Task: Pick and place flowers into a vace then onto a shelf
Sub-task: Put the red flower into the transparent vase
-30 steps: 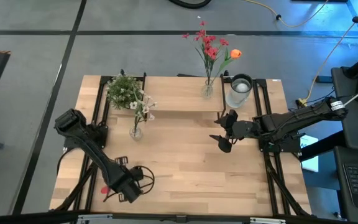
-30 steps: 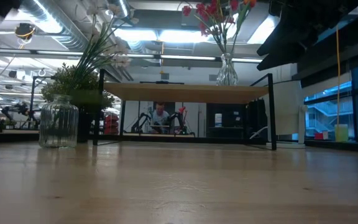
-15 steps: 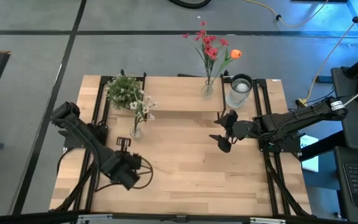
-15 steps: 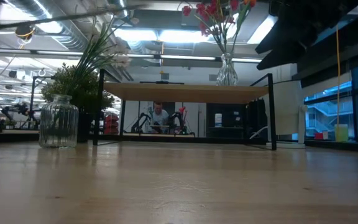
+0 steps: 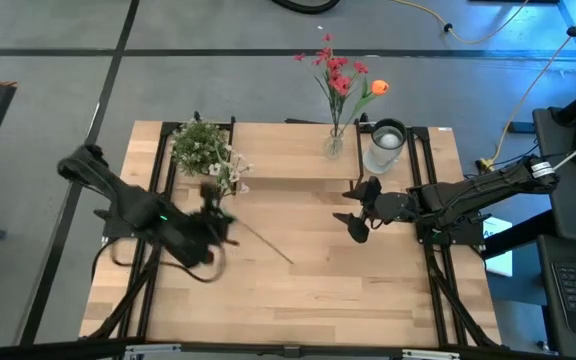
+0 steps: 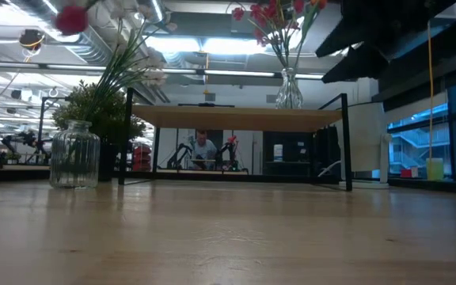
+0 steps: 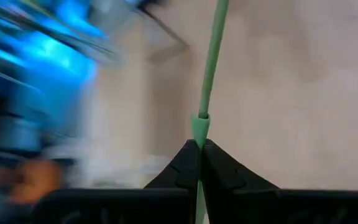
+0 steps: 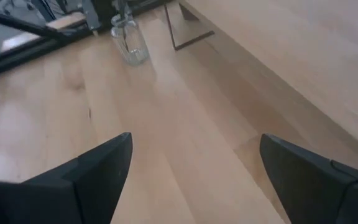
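One thin green-stemmed artificial flower [image 7: 211,56] is pinched at a small node on its stem by the left pincer [image 5: 211,225], clenched tight. It hangs over the pale wooden table [image 5: 308,290], just beside the ribbed clear glass vase [image 6: 74,154], stem slanting away. Its red bloom [image 6: 71,19] shows high above that vase. Right pincer [image 5: 358,210] hovers released, well apart from the vase.

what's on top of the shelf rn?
On the shelf: a bushy potted plant at one end, a vase of red and orange flowers and a glass jar with a white ball inside toward the other. The foliage covers the plant's pot.
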Action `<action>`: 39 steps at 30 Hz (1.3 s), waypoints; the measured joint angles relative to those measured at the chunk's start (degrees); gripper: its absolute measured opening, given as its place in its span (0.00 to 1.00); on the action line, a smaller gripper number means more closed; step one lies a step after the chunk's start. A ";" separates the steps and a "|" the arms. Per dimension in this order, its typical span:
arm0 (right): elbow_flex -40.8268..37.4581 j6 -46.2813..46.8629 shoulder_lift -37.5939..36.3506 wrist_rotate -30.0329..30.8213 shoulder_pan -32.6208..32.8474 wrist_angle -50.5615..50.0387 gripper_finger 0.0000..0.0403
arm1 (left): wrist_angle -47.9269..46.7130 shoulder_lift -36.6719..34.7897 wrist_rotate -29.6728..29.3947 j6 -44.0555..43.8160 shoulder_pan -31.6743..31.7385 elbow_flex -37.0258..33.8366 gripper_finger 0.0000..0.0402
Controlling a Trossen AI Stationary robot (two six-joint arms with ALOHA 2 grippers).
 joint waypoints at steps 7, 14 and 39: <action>0.00 6.40 0.00 -0.02 0.00 4.44 0.88 | 0.09 -6.69 -13.76 35.61 0.31 0.00 0.01; 0.00 8.33 0.00 -0.04 0.00 14.62 0.88 | 0.10 -6.66 -25.52 65.66 2.63 0.00 0.01; 5.77 -0.83 12.77 6.69 -1.97 42.36 0.88 | 0.84 -4.70 -31.55 97.74 6.49 0.00 0.02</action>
